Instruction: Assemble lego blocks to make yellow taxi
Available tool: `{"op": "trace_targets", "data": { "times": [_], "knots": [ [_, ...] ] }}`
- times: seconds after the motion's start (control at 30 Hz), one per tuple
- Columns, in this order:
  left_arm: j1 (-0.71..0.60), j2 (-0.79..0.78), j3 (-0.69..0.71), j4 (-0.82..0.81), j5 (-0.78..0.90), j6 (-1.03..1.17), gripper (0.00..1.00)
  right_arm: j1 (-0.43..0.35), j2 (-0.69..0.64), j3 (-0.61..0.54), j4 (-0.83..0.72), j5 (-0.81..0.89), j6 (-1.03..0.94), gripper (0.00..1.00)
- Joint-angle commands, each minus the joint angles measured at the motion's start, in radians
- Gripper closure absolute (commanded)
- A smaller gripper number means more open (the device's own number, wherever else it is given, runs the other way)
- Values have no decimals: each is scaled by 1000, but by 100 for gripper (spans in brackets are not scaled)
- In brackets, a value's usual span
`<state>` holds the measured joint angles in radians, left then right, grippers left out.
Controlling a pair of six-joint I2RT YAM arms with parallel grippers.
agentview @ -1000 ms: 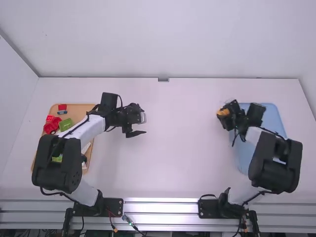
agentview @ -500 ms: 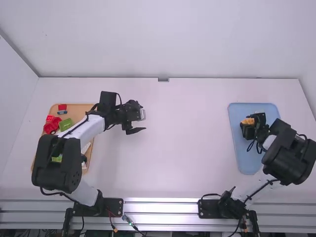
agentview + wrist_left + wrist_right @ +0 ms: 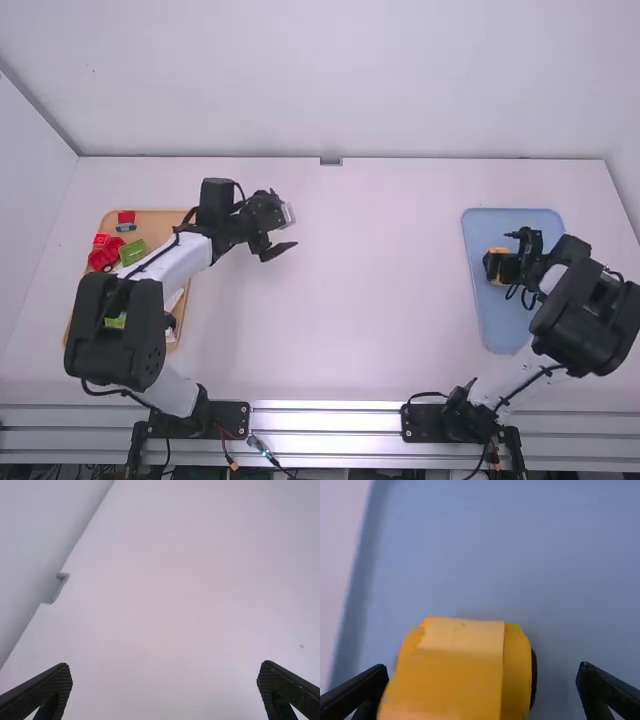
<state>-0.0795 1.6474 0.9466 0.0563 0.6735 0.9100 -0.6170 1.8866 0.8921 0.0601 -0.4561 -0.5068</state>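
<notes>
Yellow-orange plastic block taxi [image 3: 460, 680] lies between the spread black fingers of the right gripper [image 3: 483, 667], much nearer one of them

We find the taxi in the blue plastic tray [image 3: 496, 332], close inside its left long edge and somewhat nearer the far left corner than the near left one. The right arm [image 3: 580, 318] is plainly the nearer. In the right wrist view its fingers are parted, one just beside the taxi, the other well apart, and we judge the close one to be on the side of that left edge. The long axis seems to run roughly along the edge, across the line joining the fingertips; a fresh grip would call for centring first, a withdrawal for care not to nudge it.

The black two-finger left gripper [image 3: 165, 665] is wide apart too, holding nothing, over the white tabletop [image 3: 370, 320]. We cannot tell whether the close finger touches the taxi. The taxi's near end is cut off in the wrist view, the gripper covers part of it from above, and the left arm [image 3: 120, 320] hides much of the tan tray [image 3: 162, 220]
</notes>
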Motion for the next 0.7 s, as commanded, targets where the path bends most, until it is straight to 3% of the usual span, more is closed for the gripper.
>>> {"op": "trace_targets", "data": {
  "times": [0.0, 0.1, 0.17, 0.33, 0.67],
  "knots": [
    [-6, -9, -9, 34, -117, -247, 1, 34, -98, 84, -81, 39, 11, 1],
    [-12, -43, -9, 62, -189, -375, 1, 88, -212, 136, -227, 66, 13, 1],
    [-11, -61, -9, 61, -205, -406, 1, 109, -262, 137, -251, 90, 23, 1],
    [-19, -200, -9, -21, -360, -589, 1, 254, -441, 132, -298, 202, 115, 1],
    [-12, -496, -9, -249, -406, -562, 1, 556, -709, 126, -426, 260, 114, 1]
  ]
}}
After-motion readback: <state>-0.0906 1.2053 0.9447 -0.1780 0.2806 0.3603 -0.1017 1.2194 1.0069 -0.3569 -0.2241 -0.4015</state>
